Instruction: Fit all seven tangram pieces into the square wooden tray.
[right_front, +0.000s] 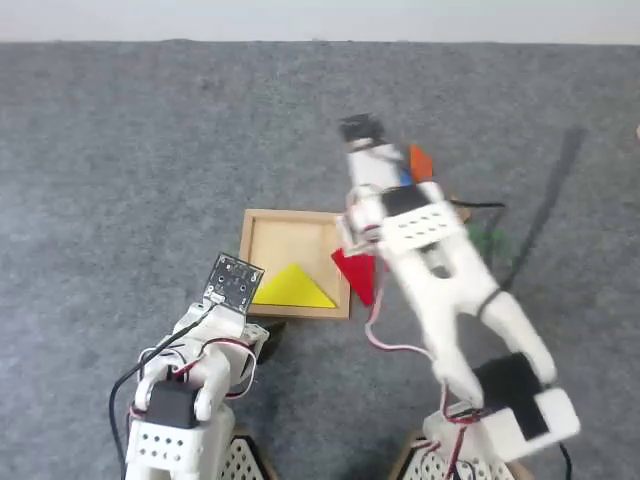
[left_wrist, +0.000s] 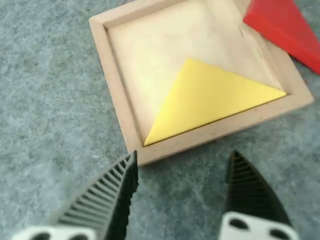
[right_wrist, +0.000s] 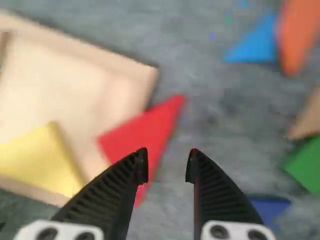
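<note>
Pieces: red triangle (right_front: 358, 272) lies across the wooden tray's (right_front: 290, 214) right rim, under the right gripper (right_wrist: 166, 165), jaws narrowly apart, empty; yellow triangle (right_front: 290, 288) sits inside.
Left gripper (left_wrist: 183, 160): jaws wide apart, beside wooden tray's near rim.
Hidden: right arm (right_front: 440, 270) partly covers orange piece (right_front: 421, 160).
Room: wooden tray's floor mostly bare.

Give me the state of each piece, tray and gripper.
wooden tray: holds one piece, mostly unfilled.
yellow triangle: flat inside the tray.
red triangle: overlapping tray rim, not seated.
blue triangle: outside the tray.
orange piece: outside the tray.
left gripper: open, empty.
right gripper: open, empty.
</note>
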